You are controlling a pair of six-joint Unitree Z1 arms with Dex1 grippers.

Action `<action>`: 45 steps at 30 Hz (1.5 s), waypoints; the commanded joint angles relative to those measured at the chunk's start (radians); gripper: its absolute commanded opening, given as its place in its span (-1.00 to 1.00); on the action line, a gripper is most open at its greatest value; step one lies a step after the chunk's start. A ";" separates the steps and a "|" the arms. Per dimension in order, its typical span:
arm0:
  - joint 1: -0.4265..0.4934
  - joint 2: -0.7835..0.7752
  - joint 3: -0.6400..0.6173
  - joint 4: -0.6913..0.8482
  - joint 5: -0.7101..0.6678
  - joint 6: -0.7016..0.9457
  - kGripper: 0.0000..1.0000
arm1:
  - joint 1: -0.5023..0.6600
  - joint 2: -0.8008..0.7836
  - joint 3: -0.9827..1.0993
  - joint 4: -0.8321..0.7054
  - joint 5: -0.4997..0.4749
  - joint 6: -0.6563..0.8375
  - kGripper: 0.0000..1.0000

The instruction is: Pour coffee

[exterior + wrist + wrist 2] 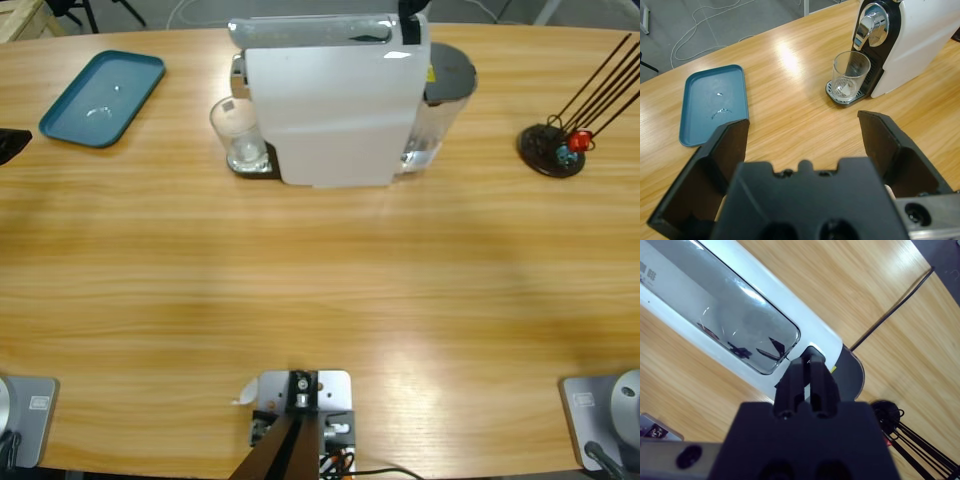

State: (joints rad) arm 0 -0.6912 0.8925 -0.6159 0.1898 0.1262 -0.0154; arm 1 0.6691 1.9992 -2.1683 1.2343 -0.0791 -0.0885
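Note:
A white boxy coffee machine [330, 110] stands at the back middle of the table. A clear glass [238, 135] sits on the drip tray at its left end, under the chrome spout [872, 25]. No coffee lies in the glass [850, 72]. My left gripper [802, 122] is open and holds nothing. It hangs over the table some way from the glass and shows only as a black tip [10, 145] at the left edge. My right gripper [810, 365] is shut, its tips at the machine's [715, 305] top, and shows black [412, 12] above the machine's back right.
A teal tray [100, 95] with a few water drops lies at the back left, beside the left gripper's line of sight [735, 90]. A dark holder with reed sticks [552, 150] stands at the right. The machine's grey tank lid [450, 70] sits at its right end.

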 commanded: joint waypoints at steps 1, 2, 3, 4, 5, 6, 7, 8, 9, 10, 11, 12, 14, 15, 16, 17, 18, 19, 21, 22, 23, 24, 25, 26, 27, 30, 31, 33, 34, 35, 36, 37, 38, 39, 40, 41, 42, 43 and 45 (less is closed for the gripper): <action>0.002 0.020 0.033 -0.012 0.006 -0.007 0.86 | 0.009 0.033 0.073 -0.006 0.011 0.001 -1.00; 0.002 0.020 0.033 -0.012 0.006 -0.007 0.86 | 0.009 0.031 0.084 -0.011 0.012 0.003 -1.00; 0.002 0.020 0.034 -0.012 0.006 -0.007 0.86 | 0.009 0.027 0.095 -0.018 0.012 0.003 -1.00; 0.002 0.020 0.034 -0.012 0.006 -0.007 0.86 | 0.009 0.024 0.109 -0.026 0.012 0.005 -1.00; 0.001 0.020 0.034 -0.012 0.006 -0.007 0.86 | 0.009 0.019 0.123 -0.035 0.013 0.008 -1.00; 0.001 0.020 0.034 -0.012 0.006 -0.007 0.86 | 0.009 0.014 0.136 -0.045 0.013 0.010 -1.00; 0.001 0.021 0.033 -0.012 0.006 -0.007 0.86 | 0.009 0.010 0.150 -0.055 0.014 0.012 -1.00; 0.001 0.022 0.034 -0.012 0.006 -0.007 0.86 | 0.009 0.008 0.160 -0.061 0.015 0.013 -1.00; -0.001 0.023 0.034 -0.012 0.006 -0.007 0.86 | 0.010 0.006 0.170 -0.068 0.016 0.015 -1.00; -0.001 0.023 0.034 -0.012 0.006 -0.007 0.86 | 0.010 0.003 0.181 -0.076 0.016 0.015 -1.00; -0.001 0.022 0.034 -0.012 0.006 -0.007 0.86 | 0.010 0.001 0.190 -0.082 0.017 0.018 -1.00; -0.001 0.022 0.035 -0.012 0.006 -0.007 0.86 | 0.011 0.000 0.200 -0.088 0.018 0.020 -1.00; -0.002 0.023 0.034 -0.010 0.005 -0.007 0.86 | 0.014 -0.004 0.223 -0.106 0.020 0.026 -1.00; -0.002 0.022 0.034 -0.010 0.005 -0.007 0.86 | 0.017 -0.006 0.233 -0.116 0.021 0.028 -1.00; -0.002 0.022 0.035 -0.010 0.004 -0.007 0.86 | 0.020 -0.005 0.237 -0.120 0.022 0.029 -1.00; -0.002 0.022 0.035 -0.010 0.004 -0.007 0.86 | 0.022 -0.004 0.237 -0.122 0.026 0.029 -1.00; -0.002 0.022 0.035 -0.010 0.004 -0.007 0.86 | 0.023 -0.003 0.237 -0.124 0.028 0.030 -1.00; -0.002 0.022 0.035 -0.010 0.004 -0.007 0.86 | 0.023 -0.002 0.237 -0.125 0.029 0.030 -1.00; -0.002 0.024 0.035 -0.010 0.004 -0.007 0.86 | 0.025 0.000 0.238 -0.125 0.034 0.030 -1.00; -0.002 0.025 0.035 -0.010 0.004 -0.007 0.86 | 0.026 0.001 0.238 -0.125 0.041 0.030 -1.00; -0.002 0.025 0.034 -0.010 0.004 -0.008 0.86 | 0.026 0.003 0.236 -0.125 0.044 0.030 -1.00; -0.002 0.025 0.034 -0.010 0.004 -0.008 0.86 | 0.026 0.002 0.231 -0.125 0.047 0.030 -1.00; -0.002 0.025 0.034 -0.009 0.004 -0.008 0.86 | 0.026 -0.003 0.221 -0.121 0.044 0.030 -1.00; -0.002 0.024 0.033 -0.008 0.004 -0.007 0.86 | 0.026 -0.014 0.211 -0.117 0.031 0.029 -1.00; -0.002 0.021 0.033 -0.007 0.004 -0.007 0.86 | 0.026 -0.032 0.193 -0.115 -0.001 0.029 -1.00; -0.002 0.026 0.033 -0.007 0.004 -0.008 0.86 | 0.026 -0.075 0.091 -0.071 -0.105 0.008 -0.92; -0.002 0.028 0.033 -0.008 0.004 -0.008 0.87 | 0.026 -0.073 0.027 -0.031 -0.125 0.002 0.10; -0.002 0.027 0.033 -0.008 0.004 -0.008 0.87 | 0.025 -0.062 -0.067 0.036 -0.139 -0.005 0.97; -0.002 0.026 0.033 -0.008 0.004 -0.008 0.87 | 0.024 -0.063 -0.075 0.048 -0.139 -0.005 1.00; -0.002 0.025 0.033 -0.007 0.004 -0.008 0.87 | 0.024 -0.063 -0.072 0.059 -0.137 -0.004 1.00; -0.002 0.024 0.033 -0.007 0.004 -0.008 0.87 | 0.024 -0.061 -0.069 0.067 -0.135 -0.004 1.00; -0.002 0.023 0.033 -0.007 0.004 -0.008 0.87 | 0.024 -0.059 -0.068 0.073 -0.132 -0.002 1.00; -0.002 0.023 0.033 -0.007 0.004 -0.008 0.87 | 0.024 -0.059 -0.068 0.079 -0.126 0.002 1.00; -0.002 0.023 0.033 -0.007 0.004 -0.008 0.88 | 0.024 -0.058 -0.068 0.086 -0.122 0.004 1.00; -0.002 0.023 0.033 -0.007 0.004 -0.008 0.89 | 0.024 -0.058 -0.068 0.090 -0.118 0.005 1.00; -0.002 0.023 0.033 -0.007 0.004 -0.008 0.90 | 0.024 -0.060 -0.068 0.092 -0.116 0.006 1.00; -0.002 0.022 0.033 -0.007 0.004 -0.008 0.95 | 0.024 -0.061 -0.068 0.093 -0.115 0.006 1.00; -0.002 0.022 0.033 -0.007 0.004 -0.008 0.99 | 0.024 -0.063 -0.068 0.093 -0.114 0.006 1.00; -0.002 0.019 0.033 -0.007 0.004 -0.008 0.99 | 0.024 -0.063 -0.068 0.094 -0.111 0.006 1.00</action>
State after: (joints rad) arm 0 -0.6912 0.8926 -0.6159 0.1898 0.1262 -0.0154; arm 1 0.6822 1.9255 -2.2335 1.3090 -0.1989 -0.0814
